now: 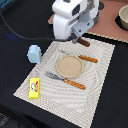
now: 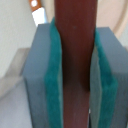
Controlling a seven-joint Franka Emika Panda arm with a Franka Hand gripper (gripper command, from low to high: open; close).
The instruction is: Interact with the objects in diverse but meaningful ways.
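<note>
Dark worktop [image 1: 15,107] carries a striped beige placemat [image 1: 100,95] at frame center, where a tan round plate [image 1: 68,66] sits between an orange-handled fork [image 1: 66,80] and knife [image 1: 82,57]. At upper center, the gripper [image 1: 79,39] is clamped on a dark brown sausage [image 2: 75,60] between teal pads [image 2: 52,85]. A pale blue block [image 1: 34,53] stands at left; a yellow box [image 1: 34,87] lies at lower left.

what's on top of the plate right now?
Nothing visible on the tan plate; fork and knife lie beside it on the placemat. The gripper holds the sausage away from it. Nothing covers the plate.
</note>
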